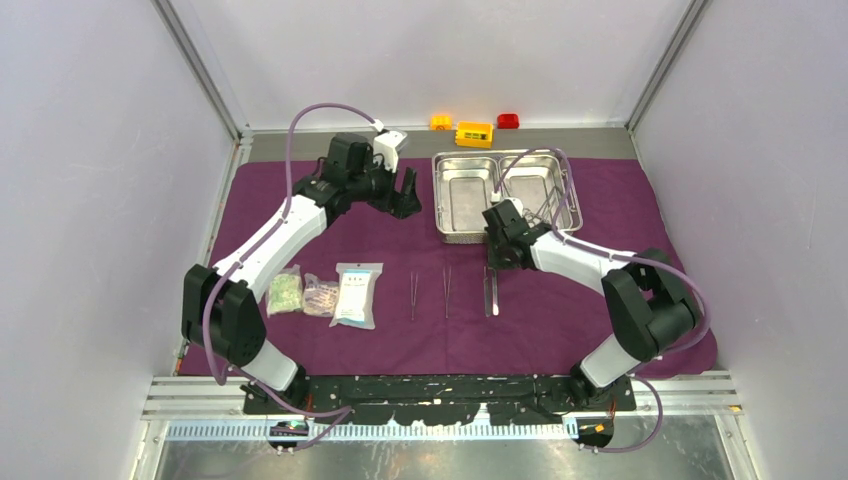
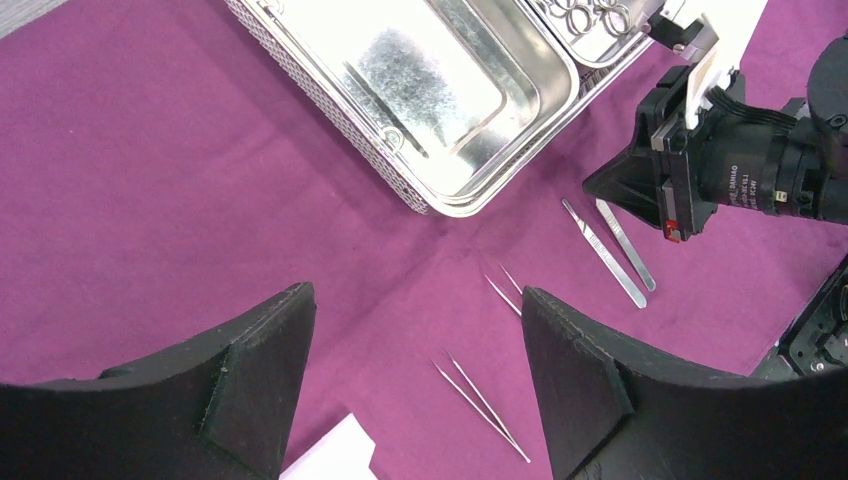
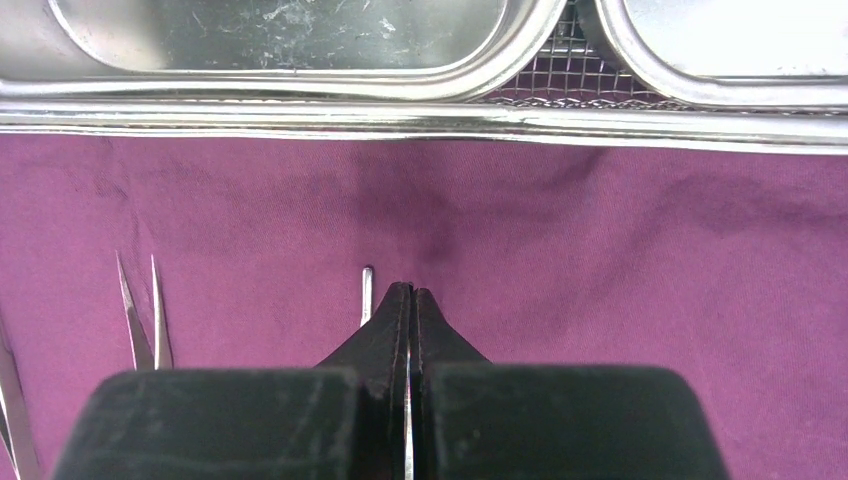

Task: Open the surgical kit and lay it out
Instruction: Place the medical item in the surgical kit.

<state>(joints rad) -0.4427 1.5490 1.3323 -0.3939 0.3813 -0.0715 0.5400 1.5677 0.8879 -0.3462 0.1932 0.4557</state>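
Just beyond right gripper (image 3: 411, 292) lies steel tray (image 3: 400, 118).

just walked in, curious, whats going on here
Two arms are laying out a surgical kit on a purple cloth. Three packets and several tweezers lie in a row. The right gripper, shut, is low over the flat tools; the left gripper hangs open and empty. Ring-handled tools sit in the tray.

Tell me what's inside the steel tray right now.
In the tray, the left compartment looks bare. The right compartment holds ring-handled instruments, scissors or clamps. I cannot count them, since the right arm and its cable cover part of it.
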